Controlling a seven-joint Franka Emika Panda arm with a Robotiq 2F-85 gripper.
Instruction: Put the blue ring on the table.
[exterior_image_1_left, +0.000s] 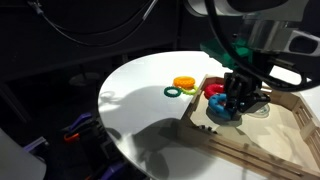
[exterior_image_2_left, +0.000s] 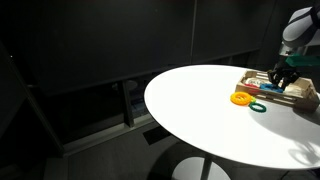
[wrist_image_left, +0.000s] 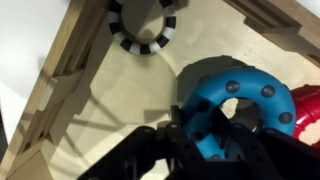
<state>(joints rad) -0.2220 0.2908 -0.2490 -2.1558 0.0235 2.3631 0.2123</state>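
The blue ring (wrist_image_left: 235, 100), thick with dark dots, is held just above the floor of the light wooden tray (wrist_image_left: 90, 110) next to a red ring (wrist_image_left: 308, 110). My gripper (wrist_image_left: 205, 135) is down on it. One finger is on the outside of the ring's near band and the other reaches into its hole, so the jaws look shut on the band. In an exterior view the gripper (exterior_image_1_left: 232, 100) stands over the blue ring (exterior_image_1_left: 218, 112) inside the tray (exterior_image_1_left: 290, 130), beside the red ring (exterior_image_1_left: 214, 90). The round white table (exterior_image_1_left: 140, 90) also shows in an exterior view (exterior_image_2_left: 200, 110), with the gripper (exterior_image_2_left: 283, 75) at its far side.
A small green ring (exterior_image_1_left: 173, 92) and an orange-yellow ring (exterior_image_1_left: 184, 83) lie on the table just outside the tray; both also show in an exterior view, green (exterior_image_2_left: 258, 106) and orange-yellow (exterior_image_2_left: 241, 98). A black-and-white striped ring (wrist_image_left: 142, 28) lies in the tray's corner. The tray has raised slatted walls.
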